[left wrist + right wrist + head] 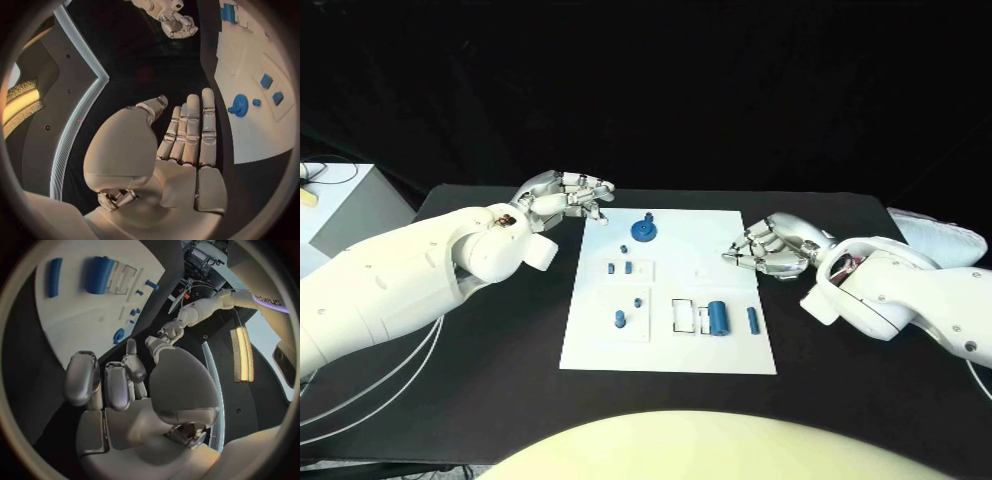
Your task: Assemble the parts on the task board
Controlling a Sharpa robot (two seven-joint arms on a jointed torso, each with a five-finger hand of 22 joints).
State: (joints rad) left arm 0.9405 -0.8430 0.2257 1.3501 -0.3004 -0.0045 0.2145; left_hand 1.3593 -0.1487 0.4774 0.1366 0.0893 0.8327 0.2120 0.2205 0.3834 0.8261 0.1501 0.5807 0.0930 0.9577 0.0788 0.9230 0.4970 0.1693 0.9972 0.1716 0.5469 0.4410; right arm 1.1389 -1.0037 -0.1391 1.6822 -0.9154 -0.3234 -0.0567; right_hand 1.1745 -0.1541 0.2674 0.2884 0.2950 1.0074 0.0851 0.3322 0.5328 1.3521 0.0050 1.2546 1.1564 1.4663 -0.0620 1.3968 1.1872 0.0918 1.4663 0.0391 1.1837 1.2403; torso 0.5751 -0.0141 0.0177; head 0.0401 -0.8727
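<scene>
The white task board (pixel 668 345) lies mid-table. At its far end a round blue part with a peg (pixel 643 231) stands; small blue parts (pixel 620 267) lie in the middle, and a large blue cylinder (pixel 718 317) and a thin blue bar (pixel 751 320) lie near the right edge. My left hand (pixel 568 196) hovers off the board's far left corner. In the left wrist view its fingers (pixel 190 130) are straight and hold nothing, and the round part (pixel 239 106) lies beyond them. My right hand (pixel 770 245) is at the board's right edge, fingers (pixel 106 382) loosely bent, palm empty.
The black table (pixel 488 380) has bare room on both sides of the board. A white frame (pixel 684 315) sits on the board beside the cylinder. A pale box (pixel 329 205) stands off the table's left edge, and cables (pixel 358 395) hang by my left arm.
</scene>
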